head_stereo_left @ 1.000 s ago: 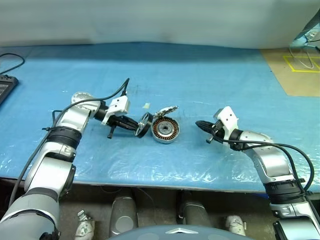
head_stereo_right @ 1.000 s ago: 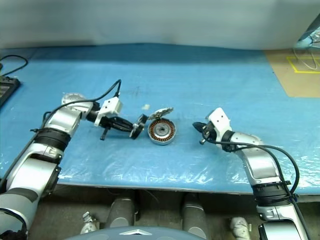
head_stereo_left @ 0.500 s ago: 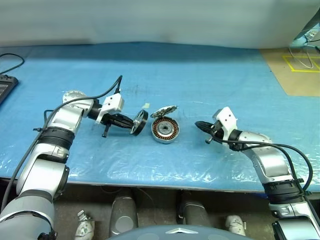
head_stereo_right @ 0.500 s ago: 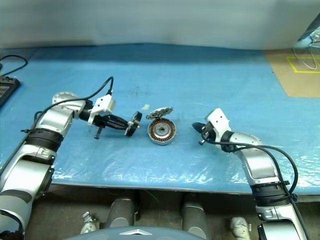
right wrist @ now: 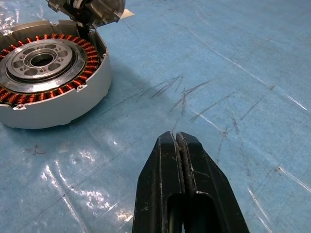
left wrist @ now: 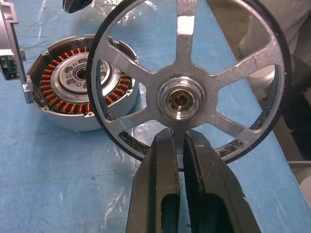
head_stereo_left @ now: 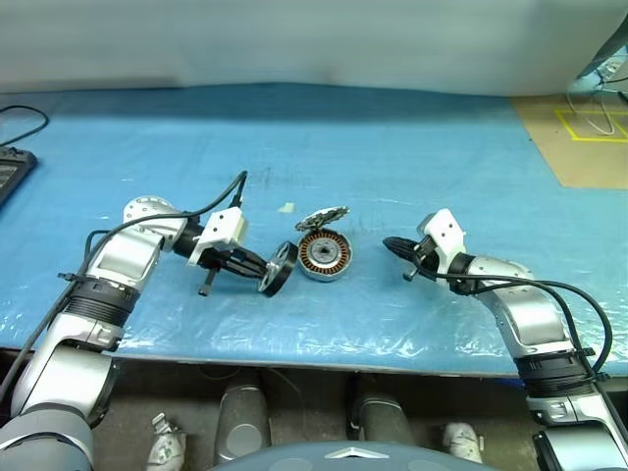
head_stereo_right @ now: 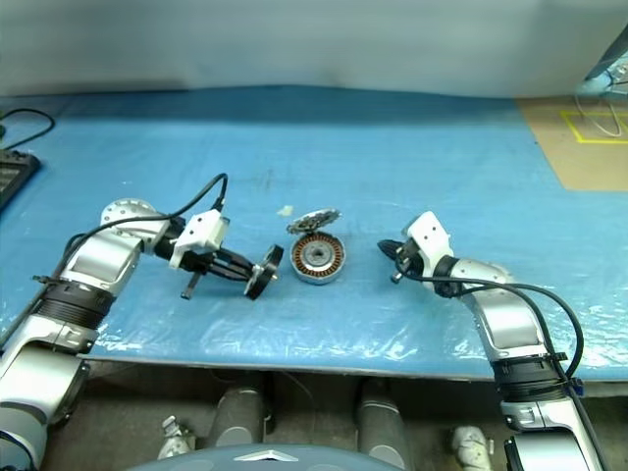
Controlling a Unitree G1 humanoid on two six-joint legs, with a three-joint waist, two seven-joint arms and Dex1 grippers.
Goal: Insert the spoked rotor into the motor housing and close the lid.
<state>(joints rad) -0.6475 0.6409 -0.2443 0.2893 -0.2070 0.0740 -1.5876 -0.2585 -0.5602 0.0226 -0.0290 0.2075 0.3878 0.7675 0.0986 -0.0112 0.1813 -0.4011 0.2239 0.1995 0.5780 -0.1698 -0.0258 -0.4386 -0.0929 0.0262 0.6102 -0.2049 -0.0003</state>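
Note:
The spoked rotor [left wrist: 187,92], a dark-rimmed wheel with silvery spokes, stands on edge just off the table, and my left gripper [head_stereo_left: 269,275] is shut on one of its spokes. It hangs a short way left of the motor housing [head_stereo_left: 325,254], a silver puck with copper coils that lies flat on the blue table. The lid [head_stereo_left: 323,217] tilts open at the housing's far rim, its glinting inner face showing. My right gripper [head_stereo_left: 392,244] is shut and empty, hovering right of the housing and pointing at it.
The blue plastic-covered table [head_stereo_left: 392,147] stretches wide around the housing. A small pale scrap [head_stereo_left: 286,207] lies behind the rotor. A tan board with yellow tape [head_stereo_left: 584,132] sits at the far right. A black cable [head_stereo_left: 20,123] trails at the far left.
My left arm has drawn back toward me with the rotor, widening the gap to the housing. The right arm has kept still.

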